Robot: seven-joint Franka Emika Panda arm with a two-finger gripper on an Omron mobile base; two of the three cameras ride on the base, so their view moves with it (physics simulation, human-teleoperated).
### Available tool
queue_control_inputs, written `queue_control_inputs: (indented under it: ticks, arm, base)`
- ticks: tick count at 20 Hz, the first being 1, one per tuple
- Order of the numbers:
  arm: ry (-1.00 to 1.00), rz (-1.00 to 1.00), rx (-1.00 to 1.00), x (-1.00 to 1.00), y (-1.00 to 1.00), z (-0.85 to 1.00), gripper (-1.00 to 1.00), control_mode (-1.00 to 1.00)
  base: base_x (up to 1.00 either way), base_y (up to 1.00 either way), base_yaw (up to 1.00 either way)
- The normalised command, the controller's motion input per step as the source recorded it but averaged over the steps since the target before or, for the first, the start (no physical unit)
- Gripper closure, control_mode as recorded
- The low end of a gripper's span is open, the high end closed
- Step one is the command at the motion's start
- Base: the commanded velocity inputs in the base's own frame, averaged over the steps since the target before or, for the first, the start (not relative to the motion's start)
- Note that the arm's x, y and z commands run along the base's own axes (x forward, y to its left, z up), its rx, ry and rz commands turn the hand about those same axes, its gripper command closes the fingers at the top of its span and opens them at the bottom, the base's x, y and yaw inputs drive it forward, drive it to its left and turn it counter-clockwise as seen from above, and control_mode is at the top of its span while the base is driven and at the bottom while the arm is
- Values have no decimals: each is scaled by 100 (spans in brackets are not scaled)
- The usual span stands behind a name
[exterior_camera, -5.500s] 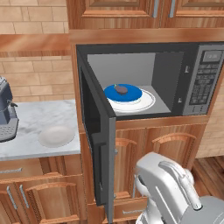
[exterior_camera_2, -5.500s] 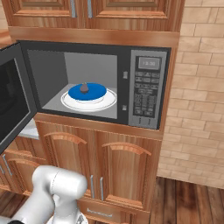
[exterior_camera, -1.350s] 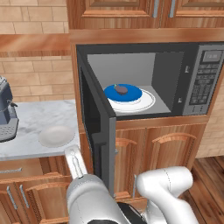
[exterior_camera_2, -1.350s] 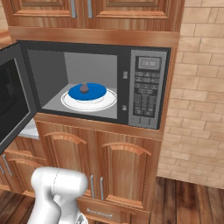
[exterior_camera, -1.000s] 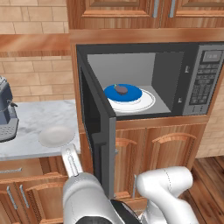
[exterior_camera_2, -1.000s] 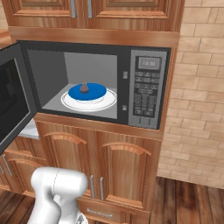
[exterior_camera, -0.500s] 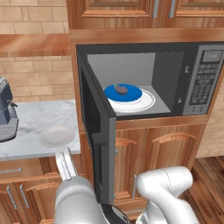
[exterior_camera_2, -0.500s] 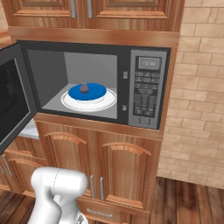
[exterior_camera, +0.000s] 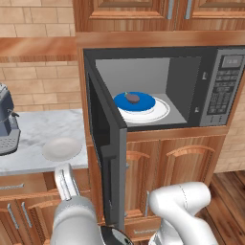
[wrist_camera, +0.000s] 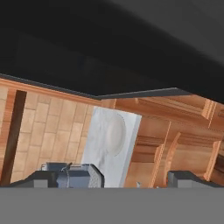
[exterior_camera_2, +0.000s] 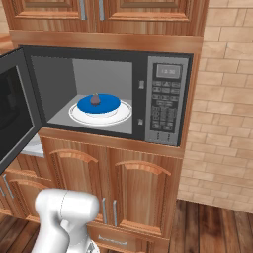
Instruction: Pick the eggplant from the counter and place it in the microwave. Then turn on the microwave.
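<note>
The eggplant lay on a blue plate that sat on the white turntable inside the microwave, whose door stood wide open to the left. The arm was folded low in front of the cabinets. From the hand view the pincer was spread, its tips well apart and pinching nothing, under the dark door. A pale bowl rested on the marbled desk, with the coffee machine at the desk's left end.
</note>
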Motion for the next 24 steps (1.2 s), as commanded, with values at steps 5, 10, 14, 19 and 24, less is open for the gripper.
queue_control_inputs:
  ticks: [5, 10, 14, 19, 24]
  arm:
    - [0, -3, 0, 23, 3, -9, -100, -100]
    - [0, -3, 0, 20, 8, -12, -100, -100]
    - [0, -1, 0, 11, 11, -12, -100, -100]
    - [0, -2, 0, 1, 1, -6, -100, -100]
    - [0, -5, 0, -5, 0, -3, -100, -100]
  base:
    - [0, 0, 0]
    - [0, 0, 0]
    - [0, 0, 0]
    - [0, 0, 0]
    - [0, 0, 0]
